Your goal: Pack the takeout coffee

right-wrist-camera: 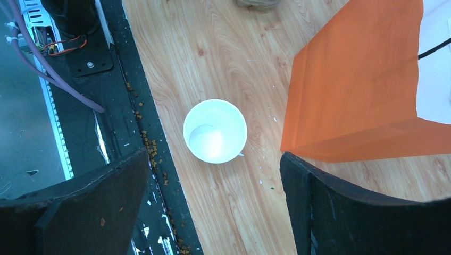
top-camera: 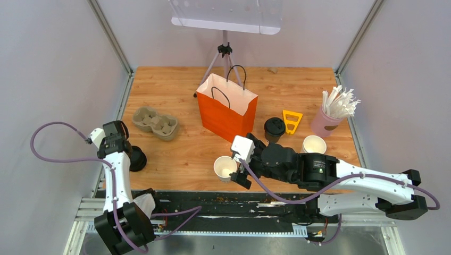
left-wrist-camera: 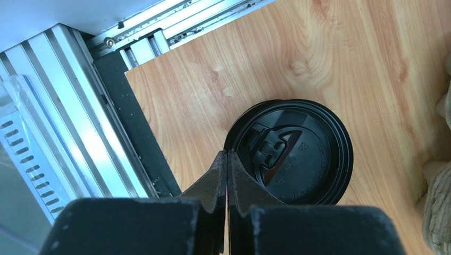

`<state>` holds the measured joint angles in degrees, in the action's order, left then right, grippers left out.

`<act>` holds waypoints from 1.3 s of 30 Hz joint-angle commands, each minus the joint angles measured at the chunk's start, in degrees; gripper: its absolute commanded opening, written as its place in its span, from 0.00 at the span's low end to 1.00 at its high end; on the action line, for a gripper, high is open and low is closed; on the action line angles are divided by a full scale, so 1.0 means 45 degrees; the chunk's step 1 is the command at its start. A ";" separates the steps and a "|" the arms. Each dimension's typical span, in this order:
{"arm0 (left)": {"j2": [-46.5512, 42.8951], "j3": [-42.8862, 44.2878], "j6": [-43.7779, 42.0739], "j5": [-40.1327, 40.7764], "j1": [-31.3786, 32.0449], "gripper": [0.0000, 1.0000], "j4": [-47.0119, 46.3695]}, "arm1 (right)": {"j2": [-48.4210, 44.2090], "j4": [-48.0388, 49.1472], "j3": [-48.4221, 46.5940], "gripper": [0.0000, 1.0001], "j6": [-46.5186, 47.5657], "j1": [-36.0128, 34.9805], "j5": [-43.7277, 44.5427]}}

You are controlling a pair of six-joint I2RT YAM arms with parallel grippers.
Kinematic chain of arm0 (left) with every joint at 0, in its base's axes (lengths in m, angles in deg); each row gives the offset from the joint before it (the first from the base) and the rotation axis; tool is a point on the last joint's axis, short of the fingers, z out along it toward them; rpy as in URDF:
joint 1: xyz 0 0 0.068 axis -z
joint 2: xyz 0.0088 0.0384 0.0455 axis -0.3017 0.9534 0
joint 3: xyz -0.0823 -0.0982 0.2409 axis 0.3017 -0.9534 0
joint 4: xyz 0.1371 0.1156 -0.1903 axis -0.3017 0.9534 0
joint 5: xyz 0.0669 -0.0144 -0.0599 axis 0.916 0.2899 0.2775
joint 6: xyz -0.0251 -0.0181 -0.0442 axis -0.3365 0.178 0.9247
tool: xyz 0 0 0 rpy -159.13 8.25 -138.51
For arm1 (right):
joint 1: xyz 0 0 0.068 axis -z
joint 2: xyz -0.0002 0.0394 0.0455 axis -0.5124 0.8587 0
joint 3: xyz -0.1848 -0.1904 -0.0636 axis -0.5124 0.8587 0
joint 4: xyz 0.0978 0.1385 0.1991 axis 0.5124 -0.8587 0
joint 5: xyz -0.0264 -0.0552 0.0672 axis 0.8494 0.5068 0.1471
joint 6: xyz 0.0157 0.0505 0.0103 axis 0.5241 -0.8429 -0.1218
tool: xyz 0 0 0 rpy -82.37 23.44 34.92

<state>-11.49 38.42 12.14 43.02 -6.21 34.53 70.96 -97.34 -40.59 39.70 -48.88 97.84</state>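
A white paper cup stands open, without a lid, near the table's front edge; it also shows in the right wrist view. My right gripper is open wide just right of it, and the cup lies well below the fingertips. A second open white cup stands to the right. A round black lid lies at the left edge. My left gripper is shut, its tips at the lid's near rim. I cannot tell whether a cup is under this lid. The orange paper bag stands open mid-table.
A brown pulp tray lies left of the bag. Another black lid and a yellow plastic piece sit right of the bag. A pink cup of white straws stands far right. A tripod stands behind the bag.
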 commanded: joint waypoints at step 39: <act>-0.0105 -0.0505 -0.0841 0.0697 -0.0147 0.31 -0.1725 | 0.0005 -0.0129 -0.1315 0.93 -0.0653 -0.0042 -0.0189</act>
<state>-11.29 36.09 8.04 43.02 -6.21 27.86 70.98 -98.22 -43.47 37.60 -48.90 96.95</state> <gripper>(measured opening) 0.325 0.928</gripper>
